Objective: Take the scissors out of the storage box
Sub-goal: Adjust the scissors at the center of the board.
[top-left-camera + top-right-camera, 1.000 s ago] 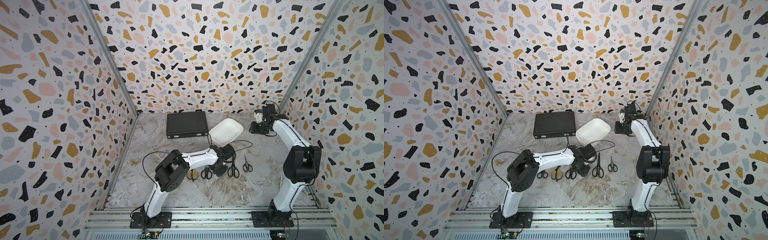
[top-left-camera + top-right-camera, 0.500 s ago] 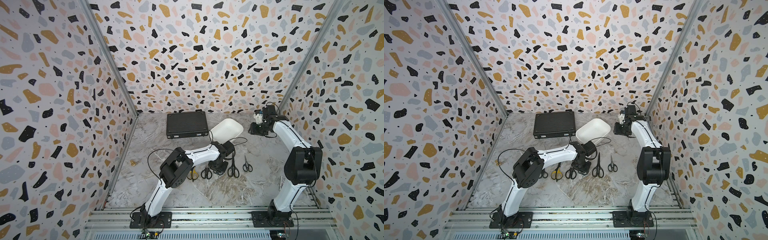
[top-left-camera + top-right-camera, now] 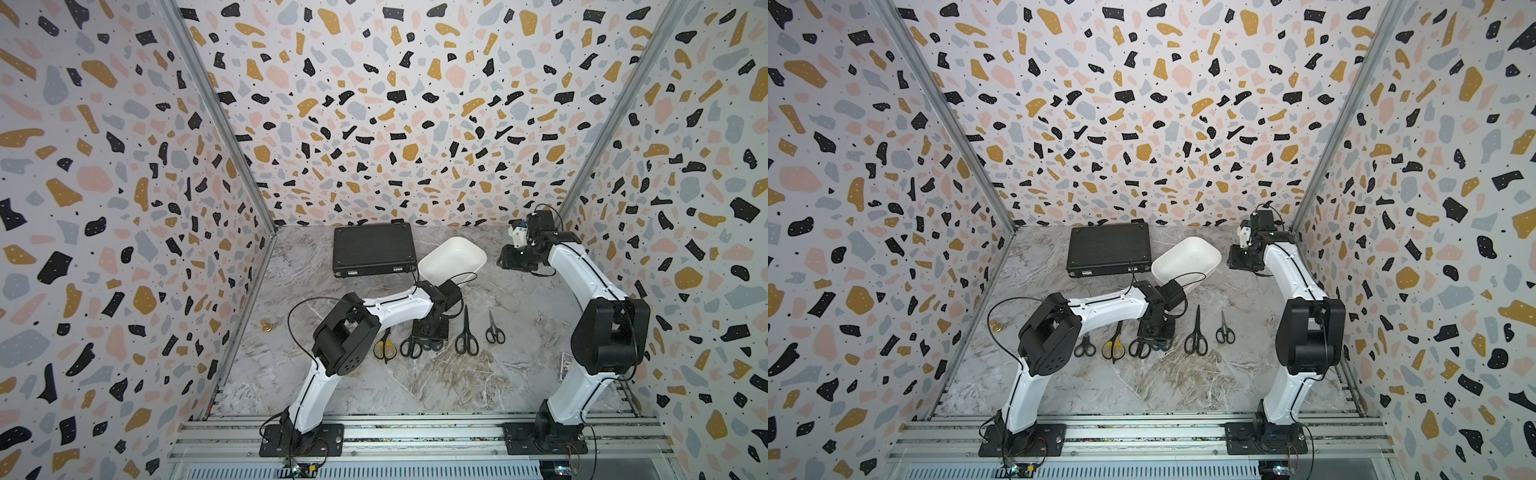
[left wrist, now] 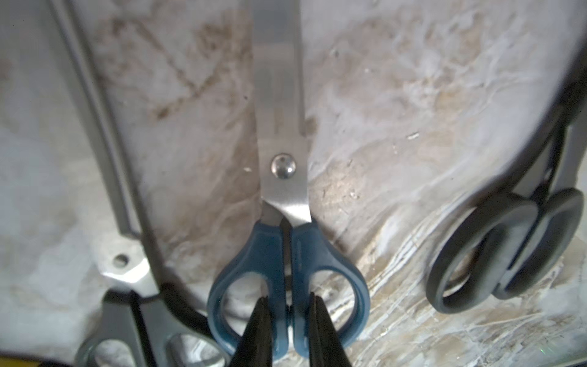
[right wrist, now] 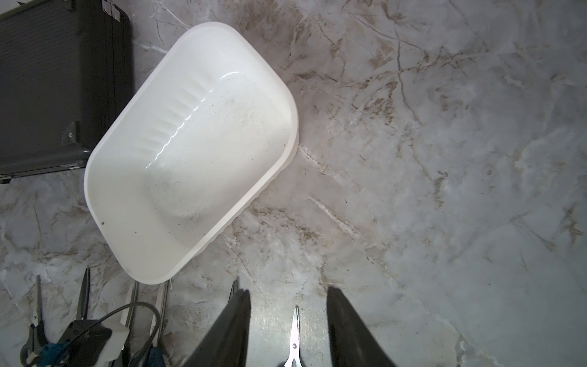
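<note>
Where gripper (image 4: 287, 298) pinches blue scissors (image 4: 282, 178) — black pair (image 4: 495, 254) beside.

A flat black ribbed case (image 3: 374, 249) lies closed on the marble-patterned tabletop (image 3: 415, 386), close to the back wall (image 3: 374, 124) — terrazzo print in black, ochre, pink and grey, the same as on both side walls. Metal latches (image 3: 351, 273) show on the case's near edge. Well to the near-left of the case, by the side wall, sits a small brass-coloured object (image 3: 266, 325) — too small to identify. Much nearer than the case, aluminium rails (image 3: 415, 434) run along the table's front edge.
</note>
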`<act>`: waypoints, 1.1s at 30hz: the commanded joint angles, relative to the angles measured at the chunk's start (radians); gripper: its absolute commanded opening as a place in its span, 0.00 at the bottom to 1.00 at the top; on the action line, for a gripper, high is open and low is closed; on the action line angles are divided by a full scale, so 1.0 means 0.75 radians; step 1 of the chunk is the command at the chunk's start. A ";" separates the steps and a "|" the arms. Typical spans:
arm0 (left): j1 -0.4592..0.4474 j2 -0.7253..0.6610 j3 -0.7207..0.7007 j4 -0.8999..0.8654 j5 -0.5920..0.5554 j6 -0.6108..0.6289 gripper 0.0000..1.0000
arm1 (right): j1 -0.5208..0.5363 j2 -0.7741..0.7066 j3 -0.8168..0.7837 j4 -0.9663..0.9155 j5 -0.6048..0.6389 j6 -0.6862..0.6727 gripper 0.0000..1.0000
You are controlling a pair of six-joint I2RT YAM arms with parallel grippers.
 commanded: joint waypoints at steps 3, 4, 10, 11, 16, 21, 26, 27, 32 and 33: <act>-0.055 -0.017 0.057 -0.110 -0.004 -0.029 0.09 | -0.001 -0.093 -0.008 -0.014 -0.016 0.013 0.45; -0.058 -0.013 0.065 -0.120 -0.009 -0.027 0.09 | -0.001 -0.097 -0.015 -0.013 -0.016 0.011 0.45; -0.062 0.009 0.078 -0.113 0.012 -0.029 0.12 | 0.001 -0.105 -0.027 -0.004 -0.016 0.010 0.45; -0.062 0.016 0.088 -0.117 0.011 -0.025 0.13 | 0.001 -0.105 -0.029 -0.005 -0.018 0.010 0.45; -0.061 0.009 0.087 -0.090 0.019 -0.021 0.27 | 0.003 -0.096 -0.018 -0.007 -0.020 0.009 0.45; -0.058 -0.082 0.067 0.086 0.038 -0.037 0.42 | 0.005 -0.086 -0.015 -0.018 -0.014 -0.007 0.45; -0.047 -0.250 0.074 0.209 0.017 0.062 0.49 | 0.007 -0.090 0.004 -0.039 0.029 -0.047 0.48; -0.038 -0.314 0.058 0.246 -0.003 0.105 0.57 | 0.006 -0.095 0.004 -0.043 0.042 -0.061 0.51; 0.055 -0.615 0.006 0.219 -0.256 0.481 1.00 | 0.005 -0.130 -0.013 -0.031 0.135 -0.125 1.00; 0.088 -0.680 -0.031 0.211 -0.323 0.581 1.00 | 0.002 -0.144 -0.028 -0.014 0.152 -0.141 1.00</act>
